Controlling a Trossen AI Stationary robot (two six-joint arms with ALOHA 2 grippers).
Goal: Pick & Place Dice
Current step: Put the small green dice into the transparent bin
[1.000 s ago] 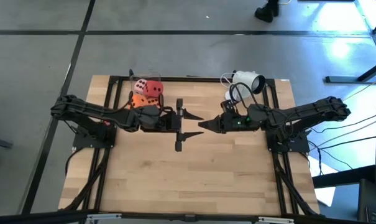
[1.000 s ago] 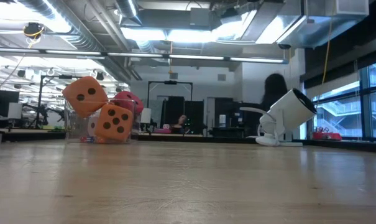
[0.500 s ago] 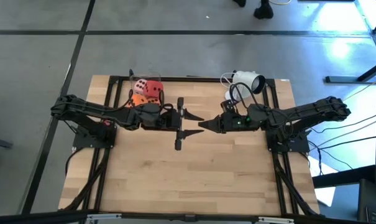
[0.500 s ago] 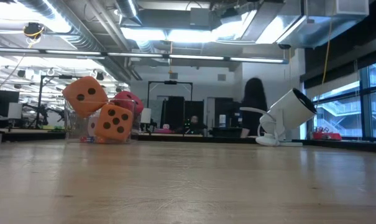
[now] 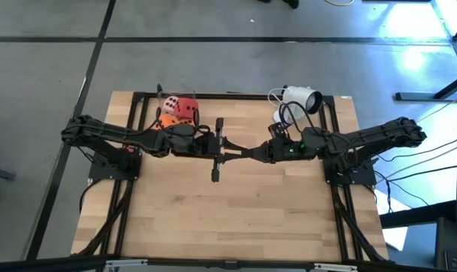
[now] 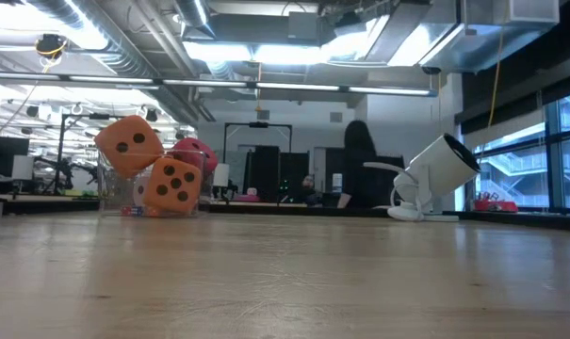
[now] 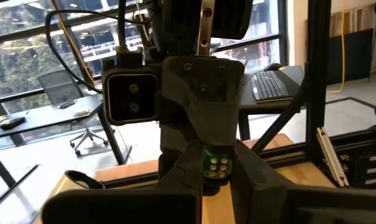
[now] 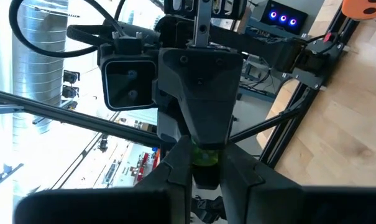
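- Most of the dice look parked already. A soft orange cube with dark pips (image 6: 174, 184) sits at the back left corner of the pale wooden worktop (image 5: 236, 219), and a second orange pipped cube (image 6: 127, 144) is perched tilted on top of it.
- A soft red cube with pips (image 5: 186, 108) is right there with them. They all seem to be in or against a clear plastic container (image 5: 166, 98), though I can't tell how many are actually inside it.
- I can pick out a pale pink one there too from where I'm standing.
- The action is mid-worktop, well apart from that pile. The left end effector (image 5: 226, 153) and right end effector (image 5: 242, 154) are nose to nose up in the air.
- Between them is a small green cube with pale pips (image 7: 215, 167). The right end effector is clamped on the green cube.
- The left one's fingers look pinched in on the same green cube from the other side. Looks like a hand-off to me.
- So my guess is we're late in the job: the pile is done and this last little one is still to go. It needs to change arms cleanly, then be carried to the back left corner and let go.
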